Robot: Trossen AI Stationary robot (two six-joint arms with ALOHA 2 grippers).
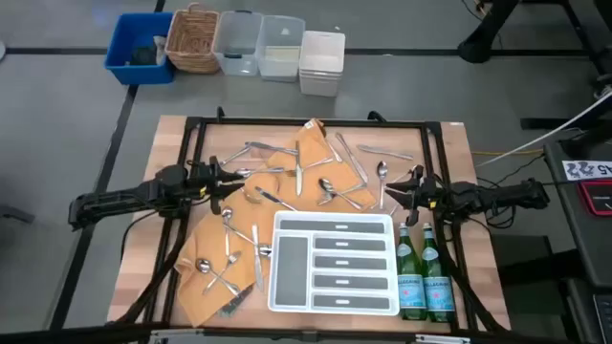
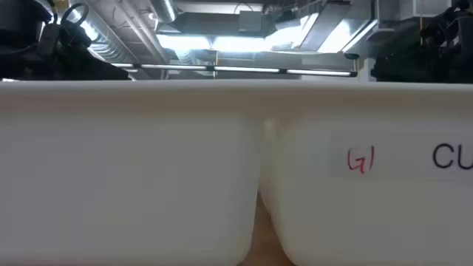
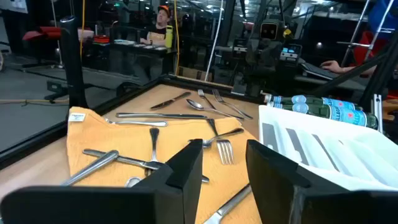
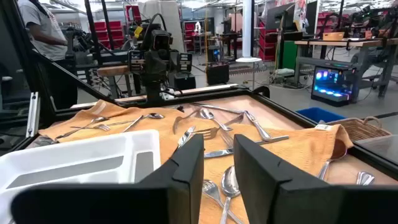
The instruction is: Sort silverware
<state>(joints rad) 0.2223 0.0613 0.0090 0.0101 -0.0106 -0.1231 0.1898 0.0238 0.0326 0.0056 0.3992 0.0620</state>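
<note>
The low view is almost wholly blocked by the smooth white plastic wall of the divided tray [image 2: 133,170], so nothing on the table shows there. On the pale wooden table [image 1: 182,143] a crumpled mustard-yellow cloth [image 1: 316,153] lies beside the white tray [image 1: 287,287], whose long slots hold no pieces. The silverware [image 1: 330,186], slim shiny metal forks, spoons and knives, lies scattered across cloth and wood, some pieces overlapping and hard to tell apart. Two green glass bottles [image 1: 423,277] lie just beside the tray. The left gripper [image 3: 224,163] hovers well above the cloth, fingers apart, holding nothing. The right gripper [image 4: 217,155] faces it, fingers likewise parted and empty.
</note>
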